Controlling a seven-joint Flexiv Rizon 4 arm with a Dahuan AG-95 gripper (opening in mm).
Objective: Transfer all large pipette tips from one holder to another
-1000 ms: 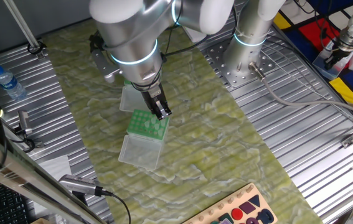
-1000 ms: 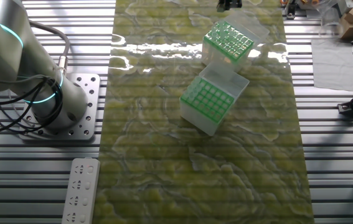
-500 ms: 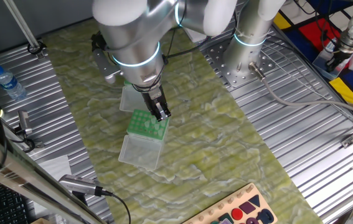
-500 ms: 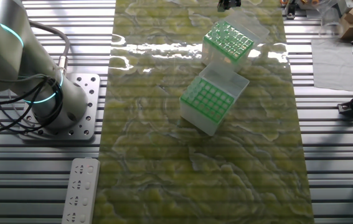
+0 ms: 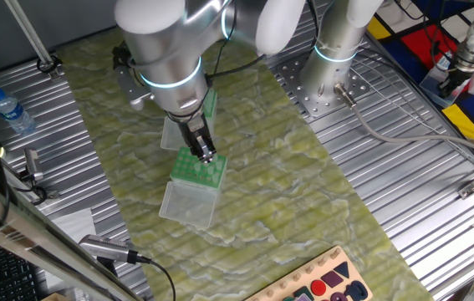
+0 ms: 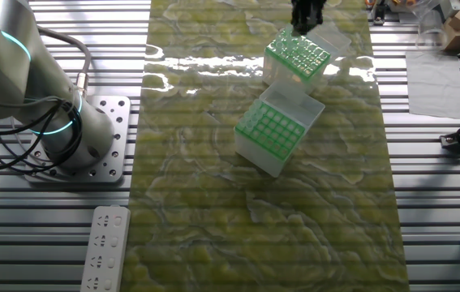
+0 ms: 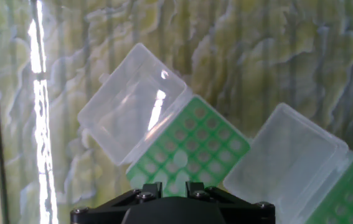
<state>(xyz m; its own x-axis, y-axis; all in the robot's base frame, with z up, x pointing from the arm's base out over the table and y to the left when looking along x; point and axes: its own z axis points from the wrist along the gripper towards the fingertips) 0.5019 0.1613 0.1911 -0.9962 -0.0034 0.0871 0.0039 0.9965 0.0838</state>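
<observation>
Hand view: holder [image 7: 192,149] beneath fingers [image 7: 192,188].

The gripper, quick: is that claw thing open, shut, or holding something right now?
Gripper: above a green-topped box; open or shut, or holding anything, cannot be told.

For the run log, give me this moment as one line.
stage: approach | claw: low over green-topped tip box, open or shut unclear | second tip box: lid open, untouched | tips: none seen in claw

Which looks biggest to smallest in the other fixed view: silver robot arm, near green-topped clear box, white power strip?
1. silver robot arm
2. near green-topped clear box
3. white power strip, cut off by the frame edge
</observation>
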